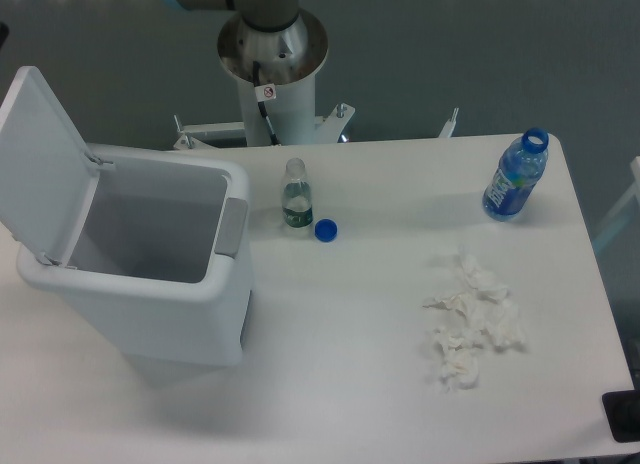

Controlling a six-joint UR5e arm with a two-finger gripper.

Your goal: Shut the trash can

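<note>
The pincer lies outside the picture, so its state cannot be told. The trash can (150,284) stands open, lid (45,159) raised.

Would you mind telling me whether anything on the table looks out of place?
Crumpled tissues lie loose on the table, a blue cap sits off its small bottle, and the trash can stands open.

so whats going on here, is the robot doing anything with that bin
Nothing is being handled right now. The trash can stands open at the table's left, its lid tipped up and back. Only the arm's base shows; the hand is out of view. Two uncapped bottles, a blue cap and crumpled tissues lie untouched.
</note>
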